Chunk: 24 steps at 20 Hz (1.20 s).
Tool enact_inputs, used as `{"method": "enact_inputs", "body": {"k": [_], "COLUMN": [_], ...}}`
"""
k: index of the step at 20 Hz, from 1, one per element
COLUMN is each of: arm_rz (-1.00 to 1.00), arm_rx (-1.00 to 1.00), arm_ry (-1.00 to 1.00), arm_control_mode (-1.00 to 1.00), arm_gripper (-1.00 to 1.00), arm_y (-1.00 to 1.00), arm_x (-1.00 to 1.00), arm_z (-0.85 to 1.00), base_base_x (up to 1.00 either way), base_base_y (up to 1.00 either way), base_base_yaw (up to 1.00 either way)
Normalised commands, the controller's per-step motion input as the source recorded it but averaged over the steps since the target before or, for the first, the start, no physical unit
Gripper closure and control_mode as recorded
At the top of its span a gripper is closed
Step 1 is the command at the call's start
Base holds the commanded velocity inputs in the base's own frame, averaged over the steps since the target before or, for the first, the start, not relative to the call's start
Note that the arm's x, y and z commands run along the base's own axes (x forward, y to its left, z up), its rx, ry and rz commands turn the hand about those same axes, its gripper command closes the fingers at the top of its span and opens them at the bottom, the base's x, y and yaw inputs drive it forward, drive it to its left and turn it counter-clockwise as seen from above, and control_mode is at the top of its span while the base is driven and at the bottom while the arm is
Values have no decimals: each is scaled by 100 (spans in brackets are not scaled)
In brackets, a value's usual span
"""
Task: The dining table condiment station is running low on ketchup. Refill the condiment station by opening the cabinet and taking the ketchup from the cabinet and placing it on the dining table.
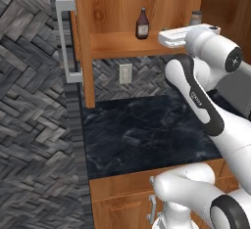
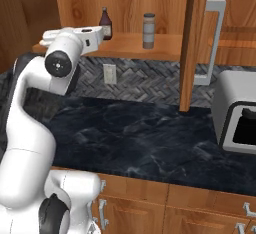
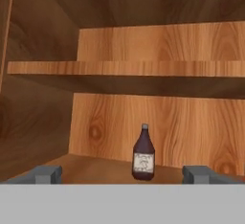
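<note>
Kitchen cabinet (image 1: 98,8) stands open above the black worktop (image 1: 142,130). The ketchup (image 3: 143,155) stands upright on its lower shelf, centred ahead of the spread, empty fingers (image 3: 48,173). Recommend advancing straight, closing around the bottle body below the shoulders.

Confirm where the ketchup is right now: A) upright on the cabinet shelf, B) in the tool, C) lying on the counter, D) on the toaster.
A: the ketchup stands upright on the cabinet shelf, ahead of the open tool, untouched.
</note>
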Motion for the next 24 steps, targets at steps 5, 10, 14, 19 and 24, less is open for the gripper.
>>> {"method": "enact_inputs", "body": {"k": [5,10,14,19,24], "arm_rz": [0,0,-1,-11,-15], "arm_rx": [0,0,0,0,0], "arm_ry": [10,19,10,0,1], "arm_control_mode": [-100,-100,-100,-100,-100], "arm_gripper": [-100,-100,-100,-100,-100], "arm_y": [14,9,0,1,9], "arm_x": [26,34,27,31,45], "arm_z": [0,0,0,0,5], "base_base_x": [0,0,0,0,0], "base_base_y": [0,0,0,0,0], "base_base_yaw": [0,0,0,0,0]}}
